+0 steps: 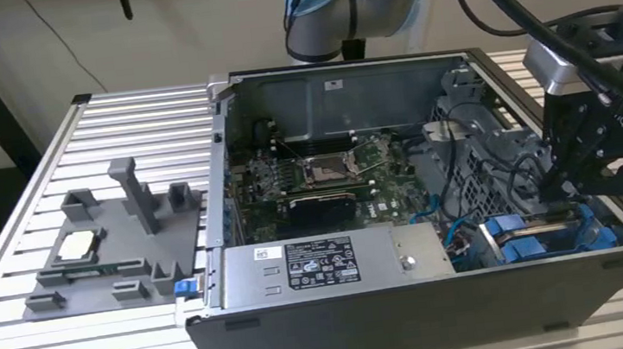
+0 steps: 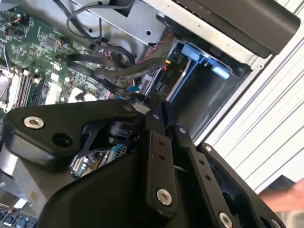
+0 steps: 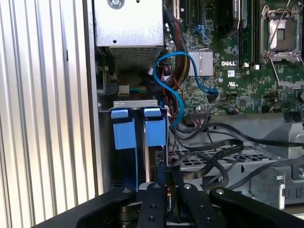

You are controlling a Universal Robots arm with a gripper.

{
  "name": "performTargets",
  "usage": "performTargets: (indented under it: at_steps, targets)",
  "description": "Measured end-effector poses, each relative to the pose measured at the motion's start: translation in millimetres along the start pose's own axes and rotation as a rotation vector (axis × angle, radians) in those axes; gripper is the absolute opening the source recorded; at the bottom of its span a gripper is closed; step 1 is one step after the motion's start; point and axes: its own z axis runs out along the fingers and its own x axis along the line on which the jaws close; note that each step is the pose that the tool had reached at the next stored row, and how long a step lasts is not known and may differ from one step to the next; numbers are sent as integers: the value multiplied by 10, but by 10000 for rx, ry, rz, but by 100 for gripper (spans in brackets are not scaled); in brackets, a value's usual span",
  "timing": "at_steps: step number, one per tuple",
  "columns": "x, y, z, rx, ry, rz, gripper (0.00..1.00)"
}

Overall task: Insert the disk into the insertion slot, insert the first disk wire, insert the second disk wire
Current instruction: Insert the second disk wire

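In the exterior view we see the open computer case [image 1: 432, 214] lying on the ribbed tabletop [image 1: 109, 126]. The gripper [image 1: 574, 190] reaches down into the case corner at the exterior view's right, just above the disk [image 1: 550, 232], which sits in the insertion slot [image 1: 613, 234] with its blue carrier showing. A grey holder [image 1: 111, 248] lies on the tabletop beside the case.

In the second wrist view the jaws are drawn together, pinching a dark wire [image 2: 118, 73] near the disk [image 2: 185, 71].

In the first wrist view we see the disk [image 3: 140, 135] standing in the slot [image 3: 107, 142], its blue tabs just beside a blue cable [image 3: 175, 80], with the closed gripper [image 3: 168, 183] touching the dark wires [image 3: 213, 149] there.
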Motion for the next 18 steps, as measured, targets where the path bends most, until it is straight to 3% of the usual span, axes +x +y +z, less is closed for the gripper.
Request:
performTargets:
  at_steps: [4,18]
  targets:
    - [4,0,35,50,-5,-6,16]
    - [16,2,146,99,-8,-12,16]
